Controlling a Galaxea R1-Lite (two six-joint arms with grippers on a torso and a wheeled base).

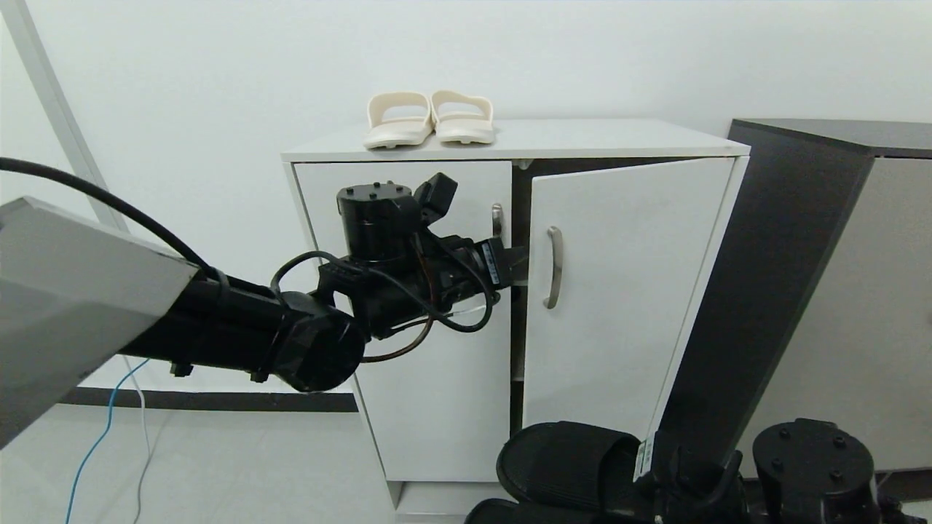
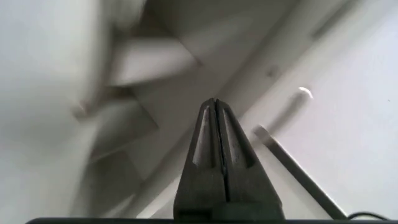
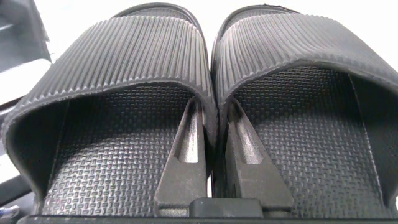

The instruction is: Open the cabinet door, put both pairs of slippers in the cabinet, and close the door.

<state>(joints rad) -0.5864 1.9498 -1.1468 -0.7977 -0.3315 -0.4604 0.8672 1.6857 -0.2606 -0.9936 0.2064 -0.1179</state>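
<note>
Left gripper (image 1: 518, 263) sits at the gap beside the ajar door (image 1: 626, 306) — jaws pressed together, empty. Right gripper (image 3: 214, 106) pinches the black slippers (image 3: 143, 68) by their inner straps; cream slippers (image 1: 429, 120) top the cabinet (image 1: 619, 138).

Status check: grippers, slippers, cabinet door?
Left gripper shut, empty, tip at gap beside ajar white right cabinet door. Right gripper shut on black ribbed rubber slippers. Cream open-toe slippers on cabinet top. Door only partly open: narrow entry.

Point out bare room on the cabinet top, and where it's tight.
The cabinet top has a wide bare stretch from the cream slippers to its right edge, and a narrower strip between them and its left edge. Tight: the gap between the left door and right door, where the left gripper sits.
</note>
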